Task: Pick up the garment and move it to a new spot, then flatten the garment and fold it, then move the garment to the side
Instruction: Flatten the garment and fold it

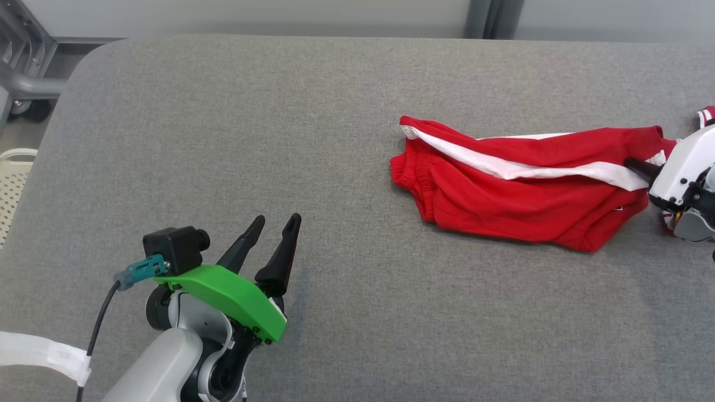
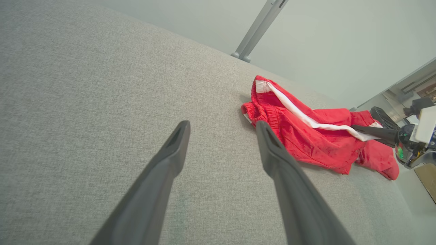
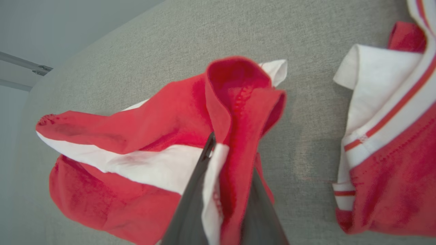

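Across the whole head view spreads a wide grey fabric-covered surface with rounded corners (image 1: 223,139). On its right half lies the crumpled red cloth garment with a white side stripe (image 1: 503,201), stretched sideways, its gathered waistband end toward the middle of the surface and its other end at the right edge of the view. Just beyond that end, apart from it on the grey fabric, sits a second red and white striped garment (image 3: 385,136), partly cut off by the frame.

At the lower left, the left gripper (image 1: 277,219) hangs above bare fabric, well apart from the red garment, its two dark fingers spread wide with nothing between them. A bright green plastic bracket (image 1: 223,290) sits on its wrist, carrying a small black camera block (image 1: 173,245).

At the far right, the right gripper (image 1: 630,163) reaches in from the edge, and its fingers are pressed together on a fold of the garment's red and white end. From the right wrist, the cloth bunches up around the fingertips, and one finger is partly covered by it.
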